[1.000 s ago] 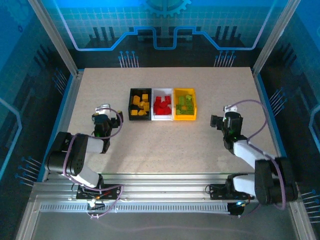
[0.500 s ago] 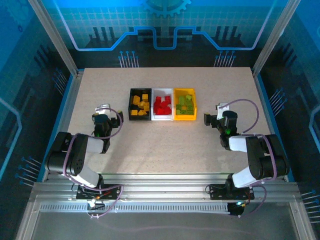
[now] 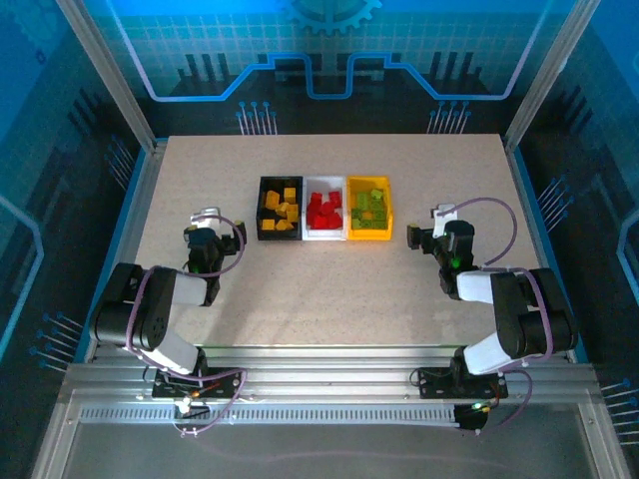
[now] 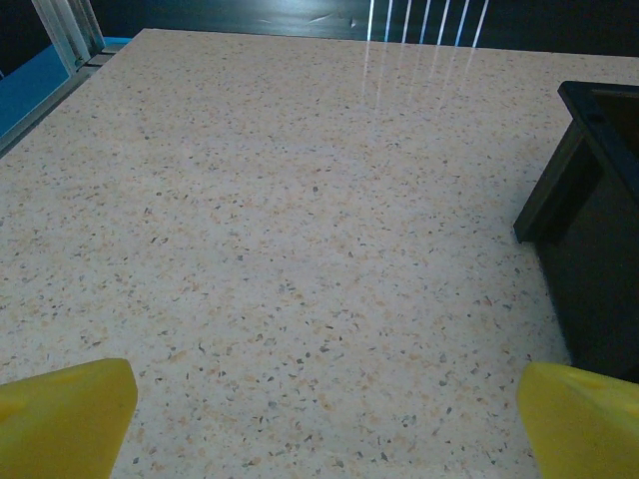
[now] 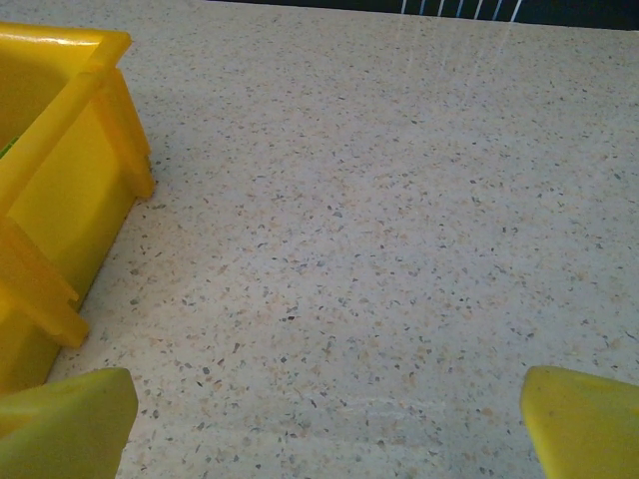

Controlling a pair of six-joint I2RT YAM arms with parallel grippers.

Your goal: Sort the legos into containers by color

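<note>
The speckled bench [image 3: 329,299] carries everything; the left arm [image 3: 150,309] is folded near its near-left corner and the right arm [image 3: 514,314] near its near-right corner; the containers [image 3: 304,210] stand as one joined row in the far half of the bench, about midway between its left and right edges, well clear of every edge; the row's long axis runs left to right, parallel to the far edge, while each bin's own long axis runs from near to far, open top upward; from left to right they are the black bin [image 3: 260,210], the white bin [image 3: 324,238] and the yellow bin [image 3: 390,210]

The left gripper [image 4: 324,414] sits low over bare bench just left of the black bin, pointing toward the far edge, its yellow fingertips [image 4: 65,414] spread wide with nothing between them; the right gripper [image 5: 324,419] sits just right of the yellow bin, also facing the far edge, its fingertips [image 5: 584,424] equally wide apart and empty

The legos lie inside the bins, sorted: yellow-orange bricks [image 3: 282,210] in the black one, red bricks [image 3: 323,211] in the white, green bricks [image 3: 370,208] in the yellow; how each brick points is too small to tell
</note>
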